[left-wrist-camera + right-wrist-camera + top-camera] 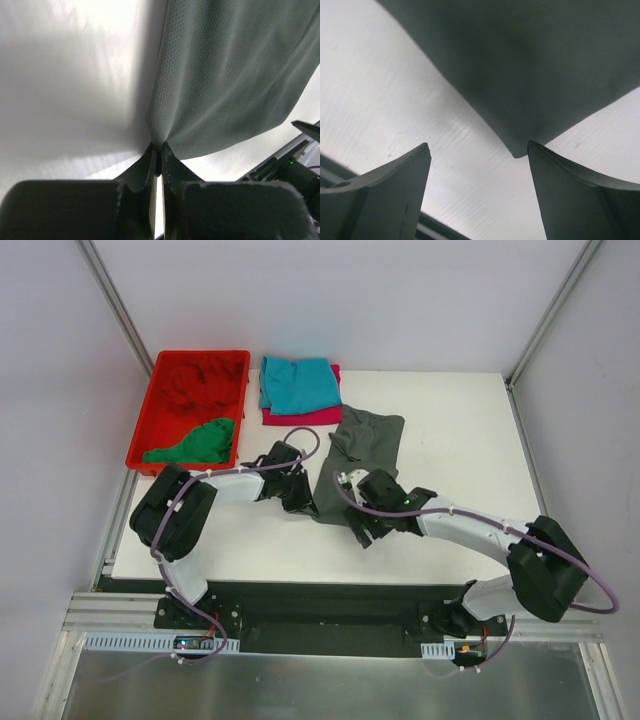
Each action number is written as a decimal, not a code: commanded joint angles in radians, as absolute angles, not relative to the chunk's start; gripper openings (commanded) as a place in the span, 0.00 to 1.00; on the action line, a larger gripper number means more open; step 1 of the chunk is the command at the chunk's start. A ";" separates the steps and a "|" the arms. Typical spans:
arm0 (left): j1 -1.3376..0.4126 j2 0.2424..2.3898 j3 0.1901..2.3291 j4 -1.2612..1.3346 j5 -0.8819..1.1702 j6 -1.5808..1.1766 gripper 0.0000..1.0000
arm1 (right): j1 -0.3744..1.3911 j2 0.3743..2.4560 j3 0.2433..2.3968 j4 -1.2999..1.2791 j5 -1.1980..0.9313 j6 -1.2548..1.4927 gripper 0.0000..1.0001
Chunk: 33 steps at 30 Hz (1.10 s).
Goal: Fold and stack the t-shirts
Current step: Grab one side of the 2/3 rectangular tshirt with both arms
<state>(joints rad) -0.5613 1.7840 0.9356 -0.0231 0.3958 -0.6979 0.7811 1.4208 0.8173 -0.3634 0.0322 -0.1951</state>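
Well, the dark grey t-shirt (358,445) lay rumpled at the middle of the table (470,440), running from far to near, and its near hem was the business end. The left gripper (159,150) was pinched tight on the near-left edge, cloth bunched into a pleat right at the fingertips. The right gripper (477,146) stood with jaws wide, the near-right corner sitting between them, close to one finger (no bite on it, by the wrist view). To do this well, I'd judge, the right needed to slide on over that corner and take a full layer before any lift, both pinches level so the hem came up straight. Both arms reached forward and inward, low, wrists tipped toward the table. Far off, the teal t-shirt (300,383) sat folded on the magenta t-shirt (322,417); the green t-shirt (195,443) and red t-shirt (200,380) waited in the red bin (136,454), far left.
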 commanded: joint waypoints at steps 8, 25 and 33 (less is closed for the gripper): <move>-0.529 1.569 0.693 -0.193 0.264 -0.673 0.00 | 1.127 1.393 0.821 -0.396 0.178 -0.250 0.75; -0.522 1.508 0.657 -0.222 0.267 -0.698 0.00 | 1.216 1.589 0.865 -0.422 0.265 -0.186 0.52; -0.506 1.463 0.650 -0.227 0.270 -0.690 0.00 | 1.215 1.614 0.887 -0.462 0.314 -0.144 0.36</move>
<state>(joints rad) -0.5213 1.5021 0.6781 -0.1482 0.3218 -0.7002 1.2133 1.5826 0.8654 -0.3931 0.2649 -0.1814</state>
